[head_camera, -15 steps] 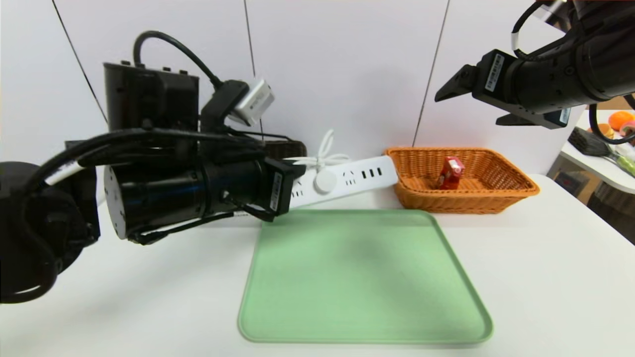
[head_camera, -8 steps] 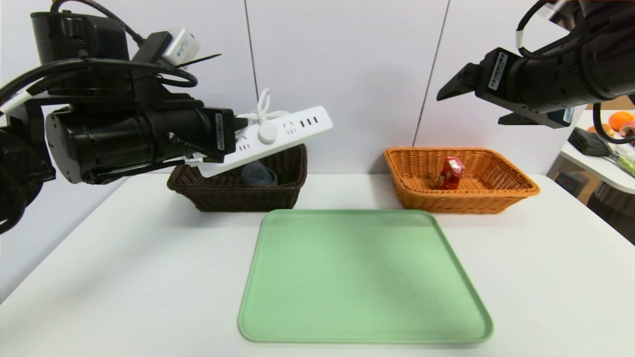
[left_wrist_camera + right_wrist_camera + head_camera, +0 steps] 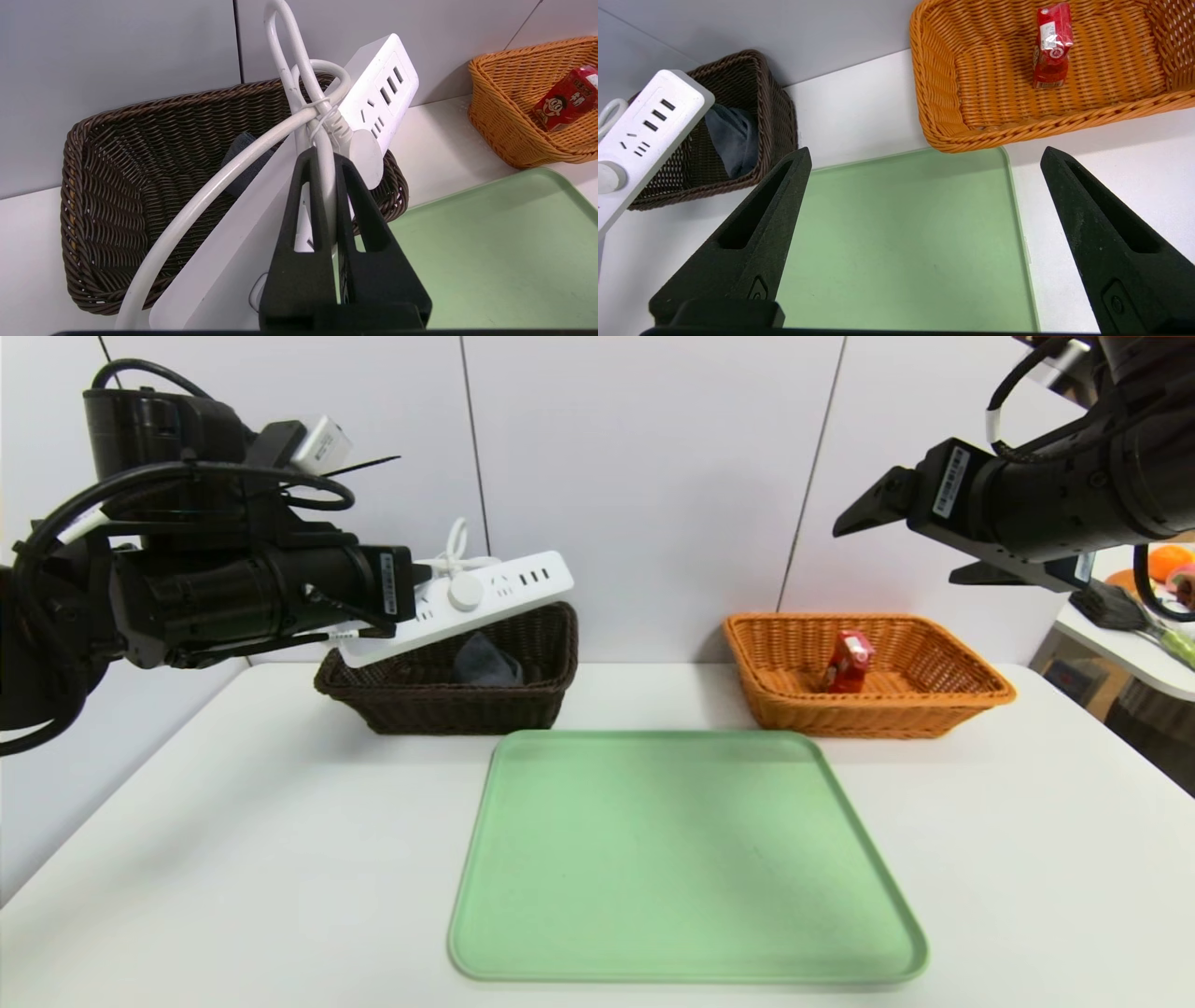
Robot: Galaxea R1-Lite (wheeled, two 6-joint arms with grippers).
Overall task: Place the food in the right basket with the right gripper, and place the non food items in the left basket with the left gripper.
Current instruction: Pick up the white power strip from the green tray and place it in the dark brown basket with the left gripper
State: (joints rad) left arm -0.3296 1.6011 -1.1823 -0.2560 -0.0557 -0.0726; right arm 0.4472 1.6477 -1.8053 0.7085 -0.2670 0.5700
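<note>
My left gripper (image 3: 422, 586) (image 3: 322, 156) is shut on the white cord (image 3: 224, 182) of the long white power strip (image 3: 495, 586) (image 3: 379, 86). The strip hangs tilted over the dark brown left basket (image 3: 439, 707) (image 3: 117, 154), its low end near the rim. A rolled dark grey cloth (image 3: 485, 663) (image 3: 733, 140) lies inside that basket. The red snack packet (image 3: 848, 661) (image 3: 1051, 44) leans in the orange-tan right basket (image 3: 887, 719) (image 3: 952, 70). My right gripper (image 3: 892, 553) (image 3: 924, 154) hovers high to the right, open and empty.
An empty green tray (image 3: 686, 859) (image 3: 901, 233) lies on the white table in front of both baskets. A wall stands close behind the baskets. A side table with fruit (image 3: 1167, 565) is at the far right.
My left arm lifted the power strip a little higher and carried it left, then lowered it slightly over the dark basket. The right arm drifted a little to the right.
</note>
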